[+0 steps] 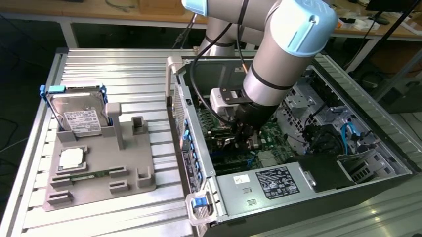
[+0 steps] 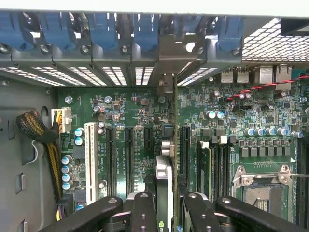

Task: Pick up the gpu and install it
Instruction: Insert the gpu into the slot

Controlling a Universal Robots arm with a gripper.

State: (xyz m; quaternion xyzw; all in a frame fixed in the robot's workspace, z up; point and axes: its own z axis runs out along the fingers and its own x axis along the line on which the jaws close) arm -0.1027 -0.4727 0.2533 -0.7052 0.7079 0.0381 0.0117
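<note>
My gripper [image 1: 241, 142] is down inside the open computer case [image 1: 197, 173], over the green motherboard [image 2: 130, 111]. It is shut on the gpu [image 2: 165, 179], which I see edge-on between the two black fingers [image 2: 144, 212]: a thin card with a green board edge and a silver and black cooler. The card stands upright and runs along the black expansion slots [image 2: 129, 154], just beside one of them. Its silver bracket end [image 2: 169, 58] reaches the rear slot openings under the blue latches [image 2: 145, 29]. I cannot tell whether the card's lower edge touches a slot.
A grey holder [image 1: 99, 182] on the slatted table at the exterior view's left carries a hard drive in a blue frame [image 1: 76, 116], a processor [image 1: 71, 158] and a memory stick [image 1: 86, 174]. In the case are a cable bundle [image 2: 41, 135], the processor socket [image 2: 263, 186] and the power supply [image 1: 277, 182].
</note>
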